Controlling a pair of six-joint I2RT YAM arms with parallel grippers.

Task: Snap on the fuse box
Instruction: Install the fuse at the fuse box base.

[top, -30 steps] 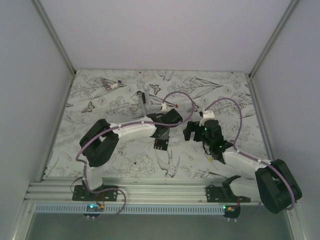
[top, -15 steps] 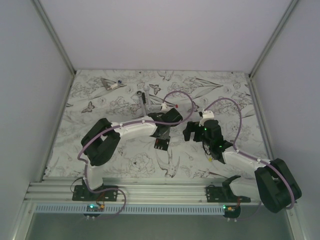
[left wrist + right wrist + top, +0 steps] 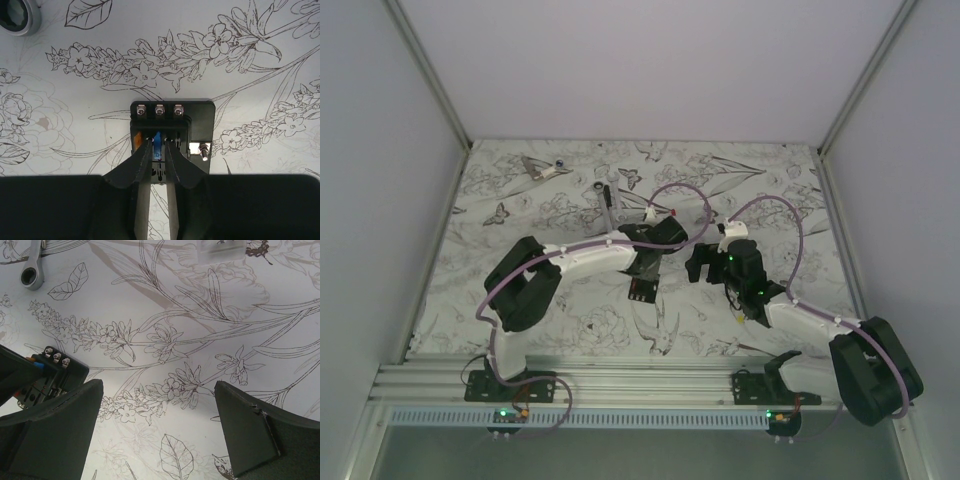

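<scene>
Black fuse box (image 3: 196, 119) lay flat on floral table (image 3: 210, 315), under left claw (image 3: 157, 146): jaws narrowly parted about a blue fuse (image 3: 157, 137), grip unclear. Right claw (image 3: 157, 407) gaped wide, empty, nearby.

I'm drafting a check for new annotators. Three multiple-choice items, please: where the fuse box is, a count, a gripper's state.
1. Where is the fuse box? A under the left gripper's fingertips; B in the far-left corner; C at the near edge.
2. How many screw heads sit in a row on it? A one; B three; C six.
3. The right gripper is: A shut on the box; B shut, empty; C wide open, empty.
1 A: the left wrist view shows the box at those fingertips. 2 B: three side by side. 3 C: its fingers stand far apart, nothing between.
</scene>
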